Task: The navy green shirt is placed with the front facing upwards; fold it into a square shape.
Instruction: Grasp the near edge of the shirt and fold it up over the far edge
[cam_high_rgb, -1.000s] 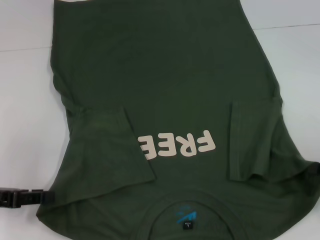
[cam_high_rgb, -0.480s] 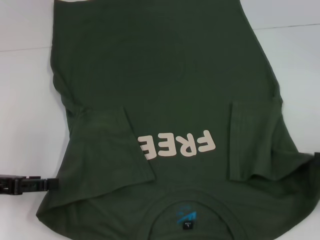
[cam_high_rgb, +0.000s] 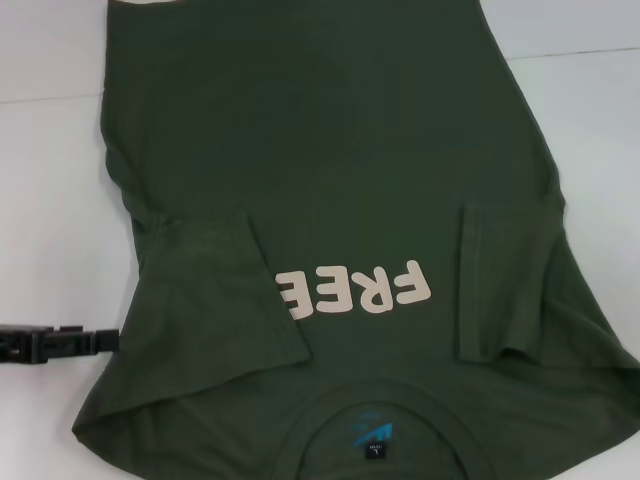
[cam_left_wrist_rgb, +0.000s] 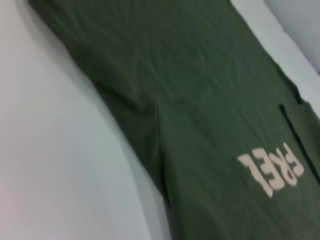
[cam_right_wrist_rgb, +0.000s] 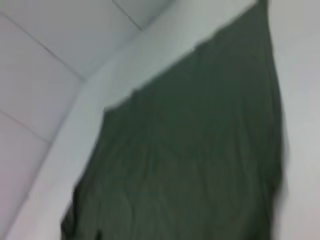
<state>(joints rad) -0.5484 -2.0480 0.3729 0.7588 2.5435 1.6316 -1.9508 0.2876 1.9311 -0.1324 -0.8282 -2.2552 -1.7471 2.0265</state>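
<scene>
Shirt-wise, the navy green shirt (cam_high_rgb: 330, 200) lies flat on the white worktop (cam_high_rgb: 50, 200), print up, both sleeves folded in over the body and collar nearest the robot. Left claw (cam_high_rgb: 105, 341) sits just beside the shirt's left edge, can't tell its opening. Right claw isn't visible.

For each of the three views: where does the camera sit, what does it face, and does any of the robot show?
Head: looks forward and down on the navy green shirt spread on the white table; the left gripper reaches in at the shirt's left edge.
Left wrist: looks along the shirt's left side; no robot parts show.
Right wrist: faces plain shirt fabric and table; no robot parts.
Head and left wrist share the FREE print.
</scene>
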